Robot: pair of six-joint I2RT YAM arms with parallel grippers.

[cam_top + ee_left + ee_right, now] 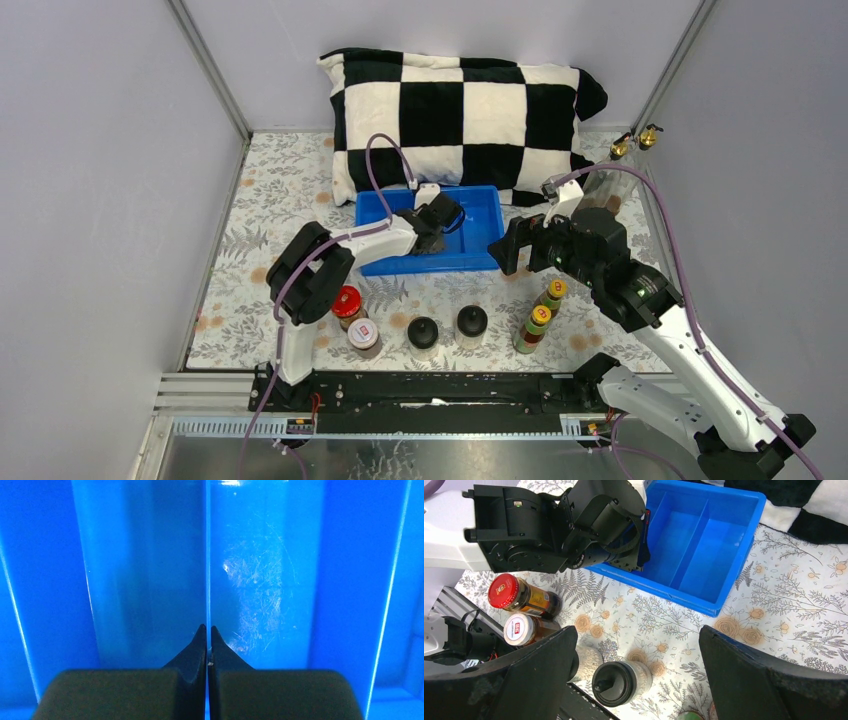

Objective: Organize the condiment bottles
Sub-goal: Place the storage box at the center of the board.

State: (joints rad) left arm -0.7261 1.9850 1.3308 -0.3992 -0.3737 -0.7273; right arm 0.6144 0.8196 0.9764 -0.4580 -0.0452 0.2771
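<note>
In the overhead view, the left gripper [437, 218] is sitting inside the blue plastic tray [478, 225] at centre, and the right gripper [508, 252] is hovering beside the tray's right end. The red-lidded jar [347, 300], white-lidded jar [363, 333], two black-capped clear jars [423, 332] [471, 322] and two slim yellow-capped sauce bottles [553, 292] [537, 322] are standing along the lower middle. The two tall gold-spouted glass bottles [620, 147] [650, 133] are standing at the upper right. In the left wrist view, its fingers are pressing together, gripping a thin divider in the tray. In the right wrist view, its fingers are spreading wide, empty.
</note>
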